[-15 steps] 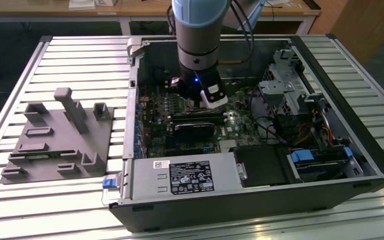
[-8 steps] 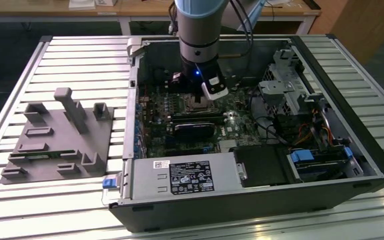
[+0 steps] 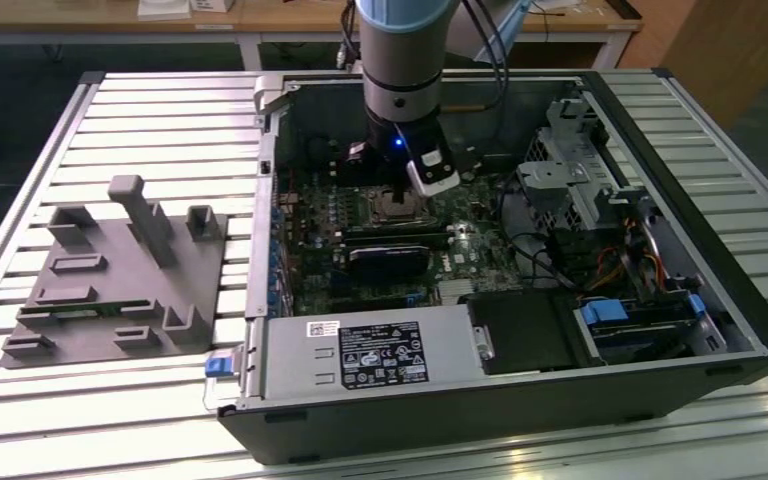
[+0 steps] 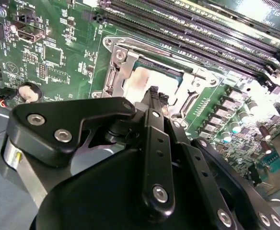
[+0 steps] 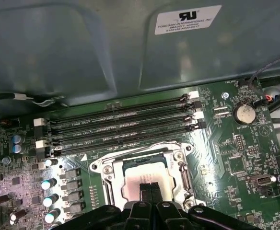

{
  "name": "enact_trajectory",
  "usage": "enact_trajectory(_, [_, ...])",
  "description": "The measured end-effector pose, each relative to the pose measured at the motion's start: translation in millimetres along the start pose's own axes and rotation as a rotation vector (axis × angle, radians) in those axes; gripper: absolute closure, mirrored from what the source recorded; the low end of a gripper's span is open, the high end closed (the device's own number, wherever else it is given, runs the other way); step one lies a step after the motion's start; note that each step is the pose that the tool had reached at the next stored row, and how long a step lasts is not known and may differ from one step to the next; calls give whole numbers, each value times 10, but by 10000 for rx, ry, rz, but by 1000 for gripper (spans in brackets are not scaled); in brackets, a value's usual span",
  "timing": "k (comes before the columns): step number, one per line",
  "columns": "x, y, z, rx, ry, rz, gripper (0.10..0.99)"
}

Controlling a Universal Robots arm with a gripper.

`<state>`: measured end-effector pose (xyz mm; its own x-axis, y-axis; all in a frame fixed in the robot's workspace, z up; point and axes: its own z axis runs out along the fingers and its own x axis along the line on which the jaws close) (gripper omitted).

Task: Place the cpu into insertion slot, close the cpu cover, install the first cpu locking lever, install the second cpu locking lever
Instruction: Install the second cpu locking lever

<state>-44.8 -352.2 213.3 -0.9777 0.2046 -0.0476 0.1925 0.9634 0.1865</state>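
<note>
The cpu (image 5: 133,181), a pale metal square, lies in the insertion slot (image 3: 392,208) on the green motherboard inside the open computer case. The silvery cpu cover (image 5: 112,173) lies flat around it, framing the chip (image 4: 139,82) through its window. My gripper (image 5: 149,188) hangs right over the chip's middle, its black fingertips together and shut, with nothing seen between them. In the second wrist view the gripper (image 4: 157,94) tips sit just above the cpu top; whether they touch it I cannot tell. In the exterior view the gripper (image 3: 398,192) stands upright over the socket.
Long memory slots (image 5: 125,125) run beside the socket. A coin battery (image 5: 244,113) and a row of capacitors (image 5: 49,184) flank it. The case holds a power supply (image 3: 377,355) and a drive cage (image 3: 571,180). A grey fixture (image 3: 117,275) sits on the slatted table.
</note>
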Motion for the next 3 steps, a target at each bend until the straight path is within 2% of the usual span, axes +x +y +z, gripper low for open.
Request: enact_trajectory(3, [-2, 1, 0, 0, 0, 0, 980])
